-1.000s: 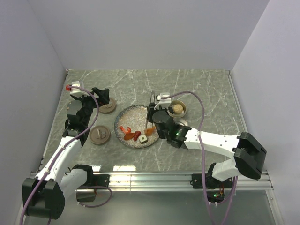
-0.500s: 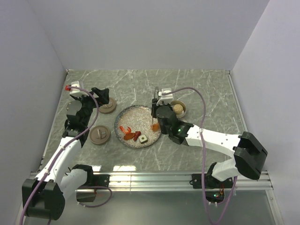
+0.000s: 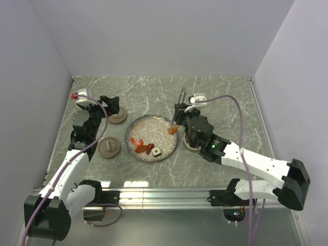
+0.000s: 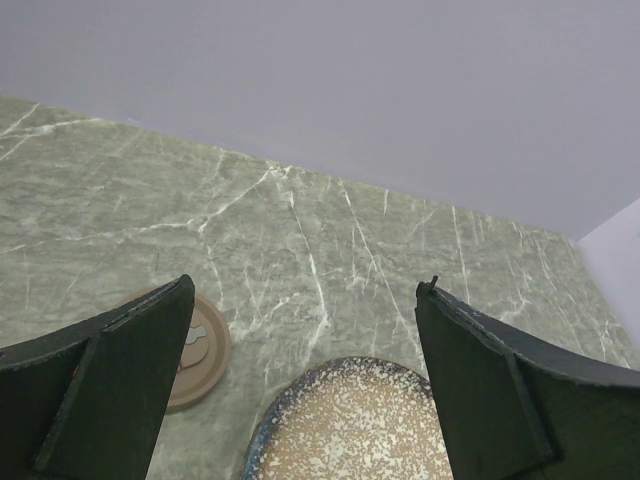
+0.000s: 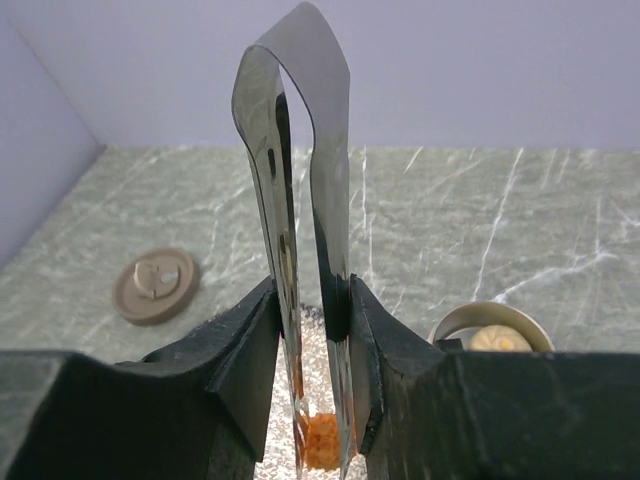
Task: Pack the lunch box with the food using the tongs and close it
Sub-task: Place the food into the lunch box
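My right gripper (image 3: 179,118) (image 5: 312,300) is shut on the slim dark metal tongs (image 3: 180,102) (image 5: 330,150), which stand nearly upright. Pinched between the tong tips is an orange food piece (image 3: 173,131) (image 5: 322,440), just over the right rim of the speckled plate (image 3: 146,125). Red bits (image 3: 138,144) and a white square with a dark centre (image 3: 156,151) lie on the plate. In the right wrist view a round lunch box tin (image 5: 458,320) holds a pale ball (image 5: 497,340); from above my right arm covers it. My left gripper (image 3: 110,102) (image 4: 308,285) hangs open and empty.
Two brown round lids lie left of the plate, one at the back (image 3: 117,117) (image 4: 195,350) and one nearer (image 3: 109,147) (image 5: 153,283). Grey walls close in the marble table (image 3: 220,97) on three sides.
My right arm has swung right and toward the back with the tongs. The orange piece has gone from the plate's right side up over its right rim. The left arm has not moved.
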Available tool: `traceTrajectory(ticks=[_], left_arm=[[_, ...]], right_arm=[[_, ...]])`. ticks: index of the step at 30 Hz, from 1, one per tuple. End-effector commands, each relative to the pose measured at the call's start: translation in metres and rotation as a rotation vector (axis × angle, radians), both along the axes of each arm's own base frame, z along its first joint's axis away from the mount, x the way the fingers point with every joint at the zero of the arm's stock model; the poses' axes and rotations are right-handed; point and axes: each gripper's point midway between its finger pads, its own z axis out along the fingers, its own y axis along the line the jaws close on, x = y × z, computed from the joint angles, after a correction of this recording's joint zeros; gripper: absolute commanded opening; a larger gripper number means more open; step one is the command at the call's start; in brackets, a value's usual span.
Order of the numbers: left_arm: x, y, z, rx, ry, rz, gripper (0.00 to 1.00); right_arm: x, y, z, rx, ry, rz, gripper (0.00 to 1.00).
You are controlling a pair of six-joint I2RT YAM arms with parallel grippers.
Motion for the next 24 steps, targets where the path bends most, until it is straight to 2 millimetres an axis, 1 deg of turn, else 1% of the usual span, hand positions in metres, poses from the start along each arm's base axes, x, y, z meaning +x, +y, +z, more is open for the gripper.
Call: traceTrajectory(ticks=[1,2,4,8,11,14,19,24], left_arm=[[-0.001,-0.001,0.013,-0.012,-0.051,-0.008,0.99],[-0.001,-0.001,0.013,-0.014,-0.052,-0.010,0.99],[-0.001,-0.002,0.013,-0.014,-0.050,-0.011,0.99],[-0.002,-0.002,0.013,-0.012,-0.052,-0.013,1.00],[-0.002,-0.002,0.013,-0.014,-0.052,-0.013,0.99],[-0.002,-0.002,0.013,-0.013,-0.050,-0.013,1.00],[-0.002,-0.001,0.013,-0.014,-0.052,-0.010,0.99],[-0.001,-0.001,0.012,-0.012,-0.049,-0.010,0.99]], right_arm=[[-0.009,-0.024,0.022,0.039,-0.037,-0.058,0.18],[-0.010,-0.032,0.017,0.019,-0.022,-0.086,0.18],[-0.015,-0.044,0.014,0.024,-0.012,-0.110,0.18],[-0.023,-0.067,0.000,-0.002,0.025,-0.177,0.18],[-0.026,-0.082,-0.006,-0.008,0.032,-0.211,0.18],[-0.025,-0.093,-0.006,-0.005,0.035,-0.236,0.18],[-0.023,-0.103,-0.010,-0.009,0.043,-0.251,0.18],[-0.021,-0.113,-0.018,-0.012,0.057,-0.269,0.19]])
